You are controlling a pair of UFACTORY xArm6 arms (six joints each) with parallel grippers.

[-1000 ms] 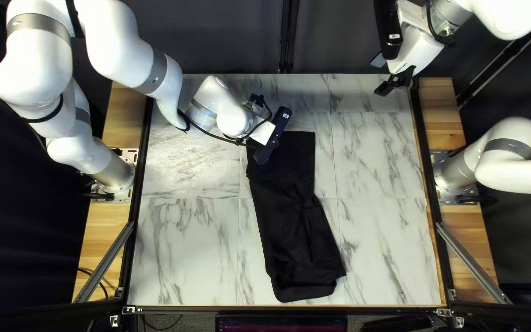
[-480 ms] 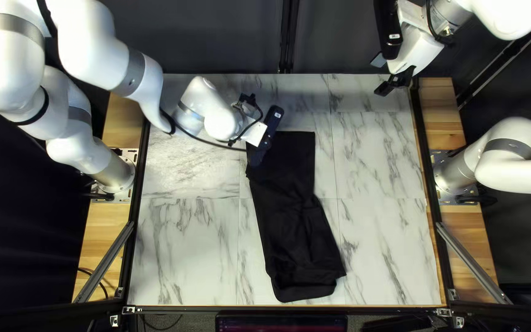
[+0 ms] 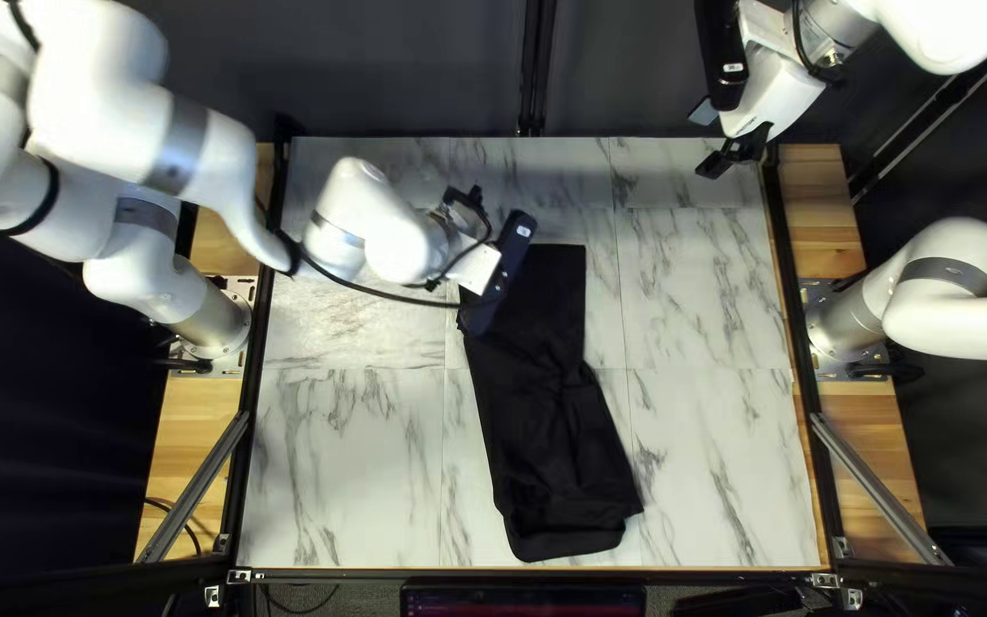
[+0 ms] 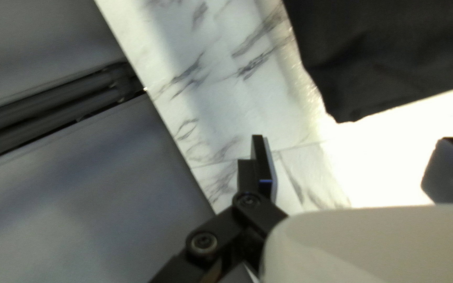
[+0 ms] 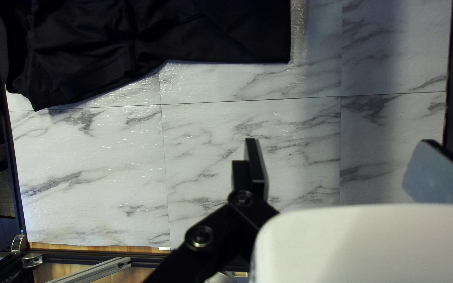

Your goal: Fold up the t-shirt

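The black t-shirt (image 3: 545, 400) lies as a long folded strip down the middle of the table in the top left view. My left gripper (image 3: 482, 314) is over the strip's far left corner, its tips dark against the cloth. In the left wrist view that gripper (image 4: 347, 167) stands open over bare tabletop, with the cloth (image 4: 389, 47) ahead of it and nothing between its fingers. My right gripper (image 3: 733, 154) hangs above the table's far right corner. The right wrist view shows this gripper (image 5: 336, 165) open and empty, with the shirt (image 5: 95, 47) lying well away from it.
The marble-patterned table (image 3: 711, 297) has wooden strips (image 3: 848, 423) and dark rails along both sides. A dark curtain (image 3: 402, 69) hangs behind the far edge. My left arm reaches across the table's far left area. A metal bar (image 3: 876, 486) slants near the right side.
My left arm's raised links have swung toward the left of the top left view. Its gripper shifted slightly left, then a little toward the near edge. The shirt and my right arm have not moved.
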